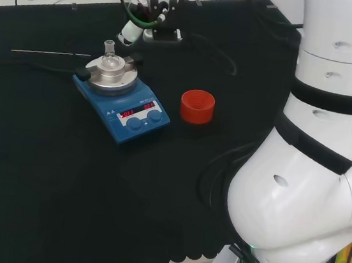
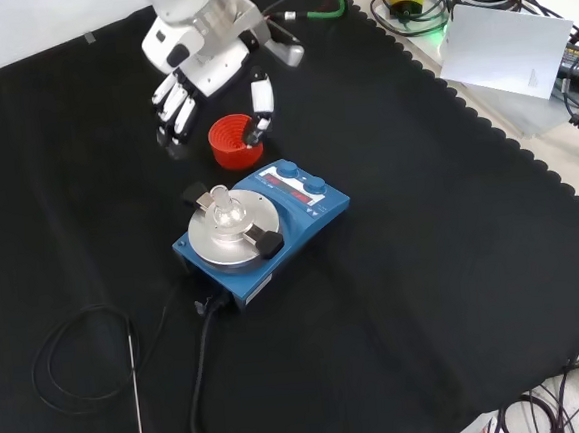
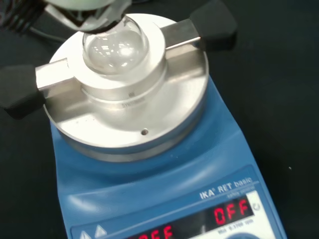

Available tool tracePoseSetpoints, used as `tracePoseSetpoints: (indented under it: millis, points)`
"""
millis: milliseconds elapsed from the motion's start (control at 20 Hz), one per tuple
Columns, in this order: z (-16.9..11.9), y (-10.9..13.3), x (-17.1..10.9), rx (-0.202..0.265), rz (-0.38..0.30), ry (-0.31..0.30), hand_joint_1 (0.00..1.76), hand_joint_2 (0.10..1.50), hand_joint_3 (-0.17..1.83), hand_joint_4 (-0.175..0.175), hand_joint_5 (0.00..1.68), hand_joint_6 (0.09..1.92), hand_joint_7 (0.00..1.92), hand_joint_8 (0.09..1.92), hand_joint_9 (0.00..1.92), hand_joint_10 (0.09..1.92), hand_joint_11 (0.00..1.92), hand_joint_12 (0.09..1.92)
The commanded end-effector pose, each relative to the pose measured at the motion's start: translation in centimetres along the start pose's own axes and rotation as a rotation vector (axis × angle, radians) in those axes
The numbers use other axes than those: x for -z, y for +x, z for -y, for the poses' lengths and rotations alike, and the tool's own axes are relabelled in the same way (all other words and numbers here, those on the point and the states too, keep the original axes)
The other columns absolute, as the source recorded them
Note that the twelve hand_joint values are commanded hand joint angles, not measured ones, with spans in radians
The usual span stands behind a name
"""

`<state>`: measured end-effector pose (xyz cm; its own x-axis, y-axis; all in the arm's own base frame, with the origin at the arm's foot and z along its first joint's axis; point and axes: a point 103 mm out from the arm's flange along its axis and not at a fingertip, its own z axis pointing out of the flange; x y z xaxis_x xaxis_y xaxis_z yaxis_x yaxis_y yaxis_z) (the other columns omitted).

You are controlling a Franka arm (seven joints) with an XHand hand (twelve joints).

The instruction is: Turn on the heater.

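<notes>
Head view: blue hotplate stirrer (image 1: pixel 123 104) sits left of centre on the black cloth (image 1: pixel 42 173), turned at an angle. A round-bottom flask (image 1: pixel 110 58) is seated in the metal block on its plate. Two blue knobs (image 1: pixel 145 120) and red displays face the near right corner. A red ribbed ring stand (image 1: pixel 197 106) is just right of the heater, apart from it. A thin metal rod (image 1: pixel 51 52) lies to the far left. The arm's white links occupy the right side.

Front view: the hand (image 2: pixel 190 72) hangs above the cloth at the far side, over and beside the red stand (image 2: pixel 234 142). Fingers are relaxed and spread, thumb (image 2: pixel 259 100) pointing down near the stand's rim; it holds nothing. The heater (image 2: pixel 261 231) is nearer than the hand, with its knobs (image 2: pixel 302 178) on the edge facing the hand and a black cable (image 2: pixel 203 369) running off the near side.

Wrist view: flask (image 3: pixel 114 47) in the silver block (image 3: pixel 129 107), two black-tipped handles out to the sides. The displays (image 3: pixel 231 213) appear to show the unit idle, so the task looks not yet done.

Judgement: the step in hand is the approach to the control panel. To do it well, bring one fingertip down onto the heating knob, staying clear of the flask neck and the red stand, and grip the knob from the panel side so the heater does not slide.
</notes>
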<state>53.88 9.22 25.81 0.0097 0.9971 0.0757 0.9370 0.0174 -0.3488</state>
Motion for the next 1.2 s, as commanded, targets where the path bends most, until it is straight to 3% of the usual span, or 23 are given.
tracePoseSetpoints:
  millis: [50, 800, 1000, 1200]
  points:
    - [2.8, -2.2, 0.5, -0.023, -0.019, -0.017, 0.8, 0.62, 0.62, -0.024, 0.41, 0.15, 0.14, 0.67, 0.36, 0.69, 0.09, 1.42]
    - [8.8, -6.2, -2.3, -0.059, -0.058, -0.003, 0.8, 0.64, 0.6, -0.024, 0.42, 0.13, 0.15, 0.67, 0.36, 0.7, 0.09, 1.42]
    - [10.2, -5.4, -3.2, -0.071, -0.038, -0.01, 0.8, 0.64, 0.6, -0.023, 0.42, 0.12, 0.17, 0.68, 0.37, 0.7, 0.11, 1.42]
    - [11.0, -7.6, -3.2, -0.074, -0.064, 0.002, 0.8, 0.65, 0.6, -0.022, 0.42, 0.12, 0.19, 0.68, 0.38, 0.7, 0.11, 1.42]
